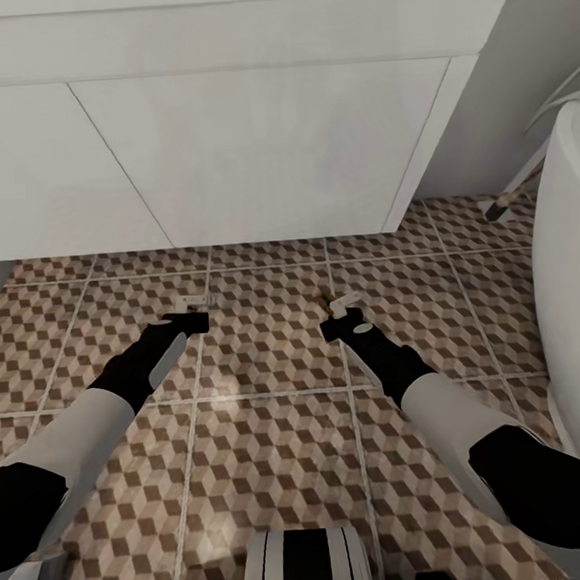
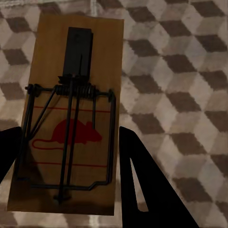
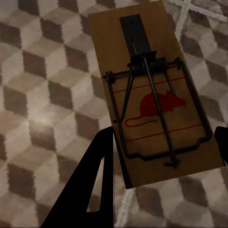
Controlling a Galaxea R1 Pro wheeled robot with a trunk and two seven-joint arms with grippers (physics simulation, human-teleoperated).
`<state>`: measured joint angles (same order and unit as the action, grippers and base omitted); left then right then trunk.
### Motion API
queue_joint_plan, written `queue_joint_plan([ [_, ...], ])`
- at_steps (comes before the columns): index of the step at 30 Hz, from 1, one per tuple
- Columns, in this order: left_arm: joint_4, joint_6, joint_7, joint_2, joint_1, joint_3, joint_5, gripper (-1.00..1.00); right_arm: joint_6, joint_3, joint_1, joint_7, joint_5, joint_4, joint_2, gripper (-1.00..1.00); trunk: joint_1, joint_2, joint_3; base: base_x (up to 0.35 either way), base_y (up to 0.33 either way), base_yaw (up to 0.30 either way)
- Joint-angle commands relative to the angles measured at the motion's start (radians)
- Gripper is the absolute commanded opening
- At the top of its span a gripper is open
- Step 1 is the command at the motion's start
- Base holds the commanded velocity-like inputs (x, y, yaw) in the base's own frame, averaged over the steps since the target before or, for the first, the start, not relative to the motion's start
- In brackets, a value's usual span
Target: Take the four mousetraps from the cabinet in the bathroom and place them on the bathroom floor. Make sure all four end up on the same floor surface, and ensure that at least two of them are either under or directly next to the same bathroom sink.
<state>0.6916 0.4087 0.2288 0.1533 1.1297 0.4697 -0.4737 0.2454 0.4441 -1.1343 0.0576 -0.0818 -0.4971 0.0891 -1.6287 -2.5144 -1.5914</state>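
Large square floor tiles (image 1: 273, 428) printed with a brown, beige and white cube pattern and pale grout lines cover the near ground. At the far side stands a boxy white drawer-front unit (image 1: 230, 156), its flat fronts split by thin seams. To its right a plain pale grey wall (image 1: 517, 79) rises. The curved white side of a bathtub (image 1: 572, 264) fills the right edge. Light is soft and even, with a faint sheen on the tiles.

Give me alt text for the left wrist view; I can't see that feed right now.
A brown wooden mousetrap with dark wire and a red mouse print sits between the left pincer fingers, one on each long side, seen from directly above. Beneath it is the bathroom floor, tiled in a brown, beige and white cube pattern.
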Motion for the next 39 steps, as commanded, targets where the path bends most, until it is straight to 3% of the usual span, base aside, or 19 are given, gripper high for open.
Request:
queue_joint_plan([
  [1,0.003,0.004,0.011,0.002,0.001,0.007,-0.006,-1.0,0.005,0.007,-0.001,0.005,-0.01,-0.001,0.0,-1.0,0.0,-0.001,-0.006,0.0,0.0,0.0],
  [30,0.006,0.004,0.011,-0.001,0.001,0.008,-0.006,-1.0,0.005,0.006,-0.001,0.005,-0.01,-0.001,-0.002,-1.0,-0.013,-0.007,-0.164,0.0,0.0,0.0],
  [33,0.016,0.004,0.01,-0.001,0.001,0.008,-0.006,-1.0,0.003,0.006,-0.001,0.005,-0.01,-0.001,-0.003,-1.0,-0.013,-0.007,-0.169,0.0,0.0,0.0],
  [36,0.041,0.004,0.01,0.0,0.001,0.009,-0.006,-1.0,-0.028,0.006,-0.001,0.003,-0.011,-0.003,-0.011,-1.0,-0.013,-0.007,-0.172,0.0,0.0,0.0],
  [39,0.069,0.004,0.011,0.001,0.001,0.009,-0.006,-1.0,-0.134,0.006,-0.001,0.004,-0.012,-0.006,-0.02,-1.0,-0.013,-0.007,-0.173,0.0,0.0,0.0],
])
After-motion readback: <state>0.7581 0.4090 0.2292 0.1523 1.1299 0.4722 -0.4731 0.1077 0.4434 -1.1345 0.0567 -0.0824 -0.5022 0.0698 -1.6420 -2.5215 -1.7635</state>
